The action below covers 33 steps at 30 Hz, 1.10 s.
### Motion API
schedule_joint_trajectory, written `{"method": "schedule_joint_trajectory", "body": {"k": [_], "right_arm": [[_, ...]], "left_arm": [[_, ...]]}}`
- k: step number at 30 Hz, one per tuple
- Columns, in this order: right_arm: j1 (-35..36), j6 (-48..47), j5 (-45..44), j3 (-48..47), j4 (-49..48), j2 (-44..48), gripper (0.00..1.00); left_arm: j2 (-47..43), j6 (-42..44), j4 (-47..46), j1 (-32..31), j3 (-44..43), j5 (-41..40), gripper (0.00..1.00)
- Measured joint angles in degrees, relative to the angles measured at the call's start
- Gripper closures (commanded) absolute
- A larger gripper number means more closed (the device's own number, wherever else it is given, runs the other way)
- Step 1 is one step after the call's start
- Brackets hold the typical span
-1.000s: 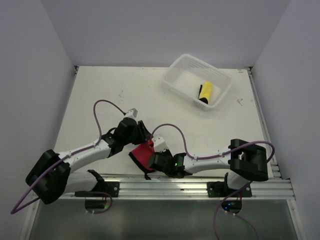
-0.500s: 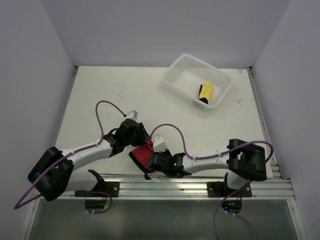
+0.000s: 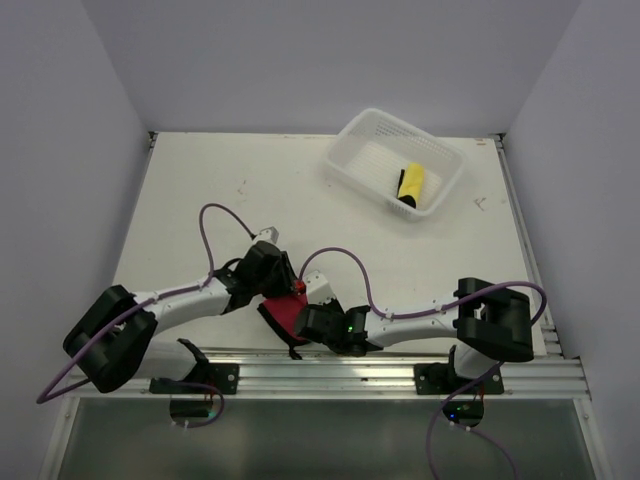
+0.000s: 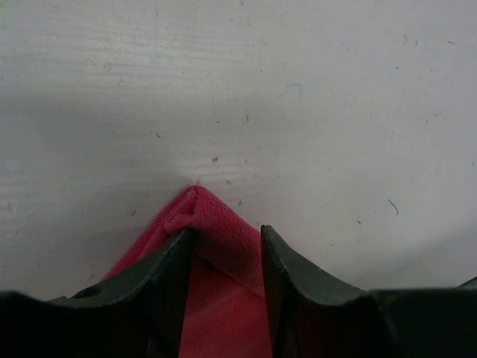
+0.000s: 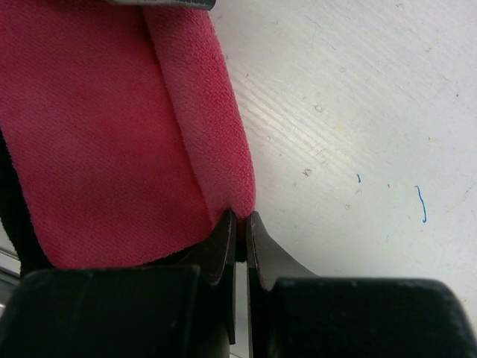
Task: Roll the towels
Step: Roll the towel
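Right gripper (image 5: 238, 224) pinches the edge of the fuzzy red cloth towel (image 5: 97, 134).
Left gripper (image 4: 223, 233) is part open around its rolled corner at lower centre.

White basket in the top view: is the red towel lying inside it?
No, the white basket holds a yellow roll; the red towel lies outside it on the table.

The left gripper (image 3: 283, 288) has slid a little toward 6 o'clock, further over the red towel (image 3: 285, 318), so less red shows at the towel's 12 o'clock edge. The left arm's elbow (image 3: 108, 340) has swung toward 1 o'clock. The loop of the purple cable (image 3: 213, 210) has shifted toward 4 o'clock with it.
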<state>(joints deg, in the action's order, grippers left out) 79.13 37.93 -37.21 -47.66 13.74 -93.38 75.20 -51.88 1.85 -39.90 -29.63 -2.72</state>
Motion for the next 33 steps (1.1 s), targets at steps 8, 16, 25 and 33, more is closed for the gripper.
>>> {"method": "schedule_joint_trajectory", "body": {"k": [8, 16, 25, 33], "right_arm": [[0.11, -0.11, 0.00, 0.00, -0.07, 0.00, 1.00], [1.03, -0.48, -0.87, 0.00, -0.59, 0.00, 1.00], [2.32, -0.94, -3.65, 0.00, -0.87, 0.02, 1.00], [2.62, -1.66, -5.40, 0.00, -0.79, 0.02, 1.00]], "left_arm": [[2.38, -0.02, -0.44, -0.15, -0.85, -1.33, 0.55], [5.86, 0.00, -0.24, -0.46, -3.82, -3.02, 0.55], [11.61, 0.57, 0.83, -0.81, -9.20, -4.48, 0.65], [14.75, 1.97, 0.39, -1.40, -11.45, -4.94, 0.68]]}}
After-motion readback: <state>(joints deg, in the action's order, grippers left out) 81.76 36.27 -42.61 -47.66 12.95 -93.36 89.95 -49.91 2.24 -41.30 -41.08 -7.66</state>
